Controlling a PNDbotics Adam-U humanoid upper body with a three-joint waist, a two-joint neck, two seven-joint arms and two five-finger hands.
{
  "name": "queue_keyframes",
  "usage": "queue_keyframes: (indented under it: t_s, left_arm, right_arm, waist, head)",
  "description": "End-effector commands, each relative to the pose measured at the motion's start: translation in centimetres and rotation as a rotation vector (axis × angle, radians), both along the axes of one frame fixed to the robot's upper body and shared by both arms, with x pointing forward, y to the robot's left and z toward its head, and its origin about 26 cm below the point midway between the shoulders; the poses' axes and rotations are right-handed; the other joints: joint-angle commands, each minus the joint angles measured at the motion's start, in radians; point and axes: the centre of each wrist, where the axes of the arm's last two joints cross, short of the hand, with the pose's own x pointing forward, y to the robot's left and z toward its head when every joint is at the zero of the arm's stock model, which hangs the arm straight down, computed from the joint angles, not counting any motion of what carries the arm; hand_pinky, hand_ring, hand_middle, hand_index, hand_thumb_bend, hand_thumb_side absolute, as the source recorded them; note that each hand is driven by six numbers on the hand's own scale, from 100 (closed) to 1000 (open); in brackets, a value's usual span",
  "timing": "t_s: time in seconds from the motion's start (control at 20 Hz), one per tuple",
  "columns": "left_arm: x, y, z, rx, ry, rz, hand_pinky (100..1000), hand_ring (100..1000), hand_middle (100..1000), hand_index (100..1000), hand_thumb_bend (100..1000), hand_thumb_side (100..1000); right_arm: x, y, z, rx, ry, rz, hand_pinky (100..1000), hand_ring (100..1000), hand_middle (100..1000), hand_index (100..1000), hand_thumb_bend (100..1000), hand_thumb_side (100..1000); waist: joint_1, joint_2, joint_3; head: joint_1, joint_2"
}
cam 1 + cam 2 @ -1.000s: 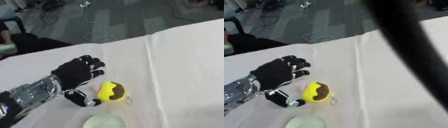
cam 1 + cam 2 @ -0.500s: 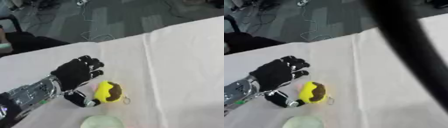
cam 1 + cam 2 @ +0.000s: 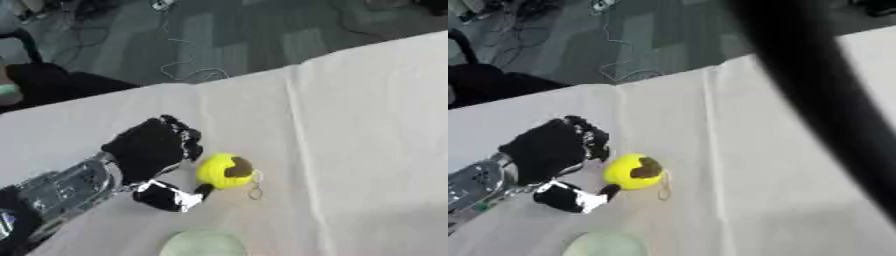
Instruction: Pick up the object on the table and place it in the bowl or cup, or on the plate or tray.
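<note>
A yellow ball with a brown patch and a small metal ring lies on the white tablecloth. My left hand comes in from the lower left, black with a silver forearm. Its curled fingers sit against the ball's upper left. The thumb reaches under them, and its tip touches the ball's lower left, but the ball lies just beyond the fingertips, not pinched. A pale green round dish shows at the bottom edge, just below the hand. My right hand shows in no view.
The table's far edge runs diagonally, with grey floor and cables beyond. A crease in the cloth runs down right of the ball. A dark blurred bar crosses the right eye view close to the camera.
The whole picture has shifted slightly, so the camera moved. The left hand stays against the ball in the same pose, and the ball rests on the cloth as before.
</note>
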Motion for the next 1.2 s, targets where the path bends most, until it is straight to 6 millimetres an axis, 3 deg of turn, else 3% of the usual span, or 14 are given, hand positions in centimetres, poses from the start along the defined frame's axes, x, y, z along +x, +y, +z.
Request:
queue_keyframes:
  t_s: [0.05, 0.25, 0.4, 0.45, 0.5, 0.55, 0.7, 0.9, 0.95, 1.0, 1.05, 1.1, 1.15, 1.2]
  left_arm:
    - [-0.2, -0.2, 0.4, -0.012, -0.012, -0.047, 383, 427, 411, 476, 183, 857]
    - [-0.2, -0.2, 0.3, -0.029, -0.011, -0.063, 351, 421, 413, 460, 176, 843]
    - [-0.2, -0.1, 0.0, -0.041, 0.015, -0.039, 417, 577, 574, 613, 174, 878]
    - [-0.2, -0.1, -0.1, -0.048, 0.033, -0.015, 560, 739, 740, 751, 293, 863]
    - [-0.2, 0.0, -0.1, -0.055, 0.053, 0.017, 643, 792, 802, 807, 465, 793]
    - [-0.2, 0.0, -0.1, -0.062, 0.077, 0.058, 706, 830, 842, 838, 570, 753]
    - [-0.2, -0.2, 0.0, -0.068, 0.118, 0.123, 782, 893, 911, 902, 666, 695]
    - [-0.1, -0.3, 0.1, -0.069, 0.123, 0.134, 763, 877, 902, 897, 610, 687]
    - [-0.1, -0.3, 0.2, -0.07, 0.111, 0.122, 584, 683, 721, 820, 473, 698]
    - [-0.1, -0.4, 0.3, -0.067, 0.094, 0.106, 638, 750, 785, 847, 510, 696]
    - [0.0, -0.4, 0.3, -0.065, 0.072, 0.087, 278, 358, 411, 635, 346, 711]
    - [0.0, -0.4, 0.3, -0.064, 0.046, 0.063, 213, 299, 360, 587, 319, 731]
    - [0.0, -0.5, 0.2, -0.067, 0.027, 0.041, 100, 116, 198, 432, 199, 852]
    - [0.0, -0.5, 0.1, -0.071, 0.015, 0.024, 100, 116, 198, 432, 197, 869]
  right_arm:
    - [-0.2, -0.5, 0.8, 0.201, -0.29, 0.228, 276, 332, 355, 539, 200, 871]
    - [-0.2, -0.5, 0.9, 0.206, -0.292, 0.23, 275, 332, 357, 542, 197, 874]
    - [-0.2, -0.5, 1.0, 0.211, -0.292, 0.236, 273, 332, 358, 543, 167, 860]
    - [-0.2, -0.4, 1.1, 0.213, -0.293, 0.238, 272, 332, 358, 544, 191, 880]
    - [-0.2, -0.4, 1.1, 0.214, -0.294, 0.24, 272, 332, 359, 544, 190, 880]
    - [-0.2, -0.3, 1.2, 0.216, -0.295, 0.244, 271, 332, 359, 544, 188, 882]
    - [-0.2, -0.2, 1.4, 0.22, -0.299, 0.252, 270, 333, 361, 547, 187, 883]
    - [-0.2, 0.0, 1.7, 0.225, -0.302, 0.263, 269, 333, 363, 549, 185, 886]
    - [-0.2, 0.0, 1.7, 0.227, -0.302, 0.265, 269, 333, 363, 550, 185, 887]
    - [-0.2, 0.0, 1.8, 0.227, -0.303, 0.267, 269, 333, 363, 550, 185, 886]
    - [-0.2, 0.0, 1.8, 0.228, -0.303, 0.268, 269, 333, 363, 550, 186, 885]
    - [-0.2, 0.0, 1.8, 0.229, -0.304, 0.268, 269, 333, 363, 550, 186, 884]
    - [-0.2, -0.1, 1.9, 0.229, -0.304, 0.267, 270, 333, 363, 550, 187, 883]
    - [-0.2, -0.1, 1.9, 0.229, -0.304, 0.266, 270, 333, 363, 550, 186, 894]
  waist:
    - [-0.006, -0.02, 0.002]
    - [-0.006, -0.018, 0.002]
    - [-0.006, -0.015, -0.001]
    - [-0.006, -0.013, -0.003]
    - [-0.006, -0.011, -0.005]
    - [-0.006, -0.007, -0.007]
    - [-0.006, 0.001, -0.013]
    - [-0.006, 0.009, -0.017]
    - [-0.006, 0.011, -0.018]
    - [-0.006, 0.012, -0.019]
    - [-0.006, 0.013, -0.019]
    - [-0.006, 0.013, -0.019]
    - [-0.006, 0.013, -0.018]
    - [-0.006, 0.012, -0.017]
  head:
    - [-0.003, -0.019]
    - [-0.004, -0.022]
    - [-0.007, -0.027]
    - [-0.009, -0.03]
    - [-0.01, -0.032]
    - [-0.012, -0.036]
    - [-0.015, -0.044]
    - [-0.017, -0.053]
    - [-0.018, -0.056]
    - [-0.019, -0.057]
    - [-0.019, -0.059]
    - [-0.019, -0.059]
    - [-0.018, -0.059]
    - [-0.018, -0.058]
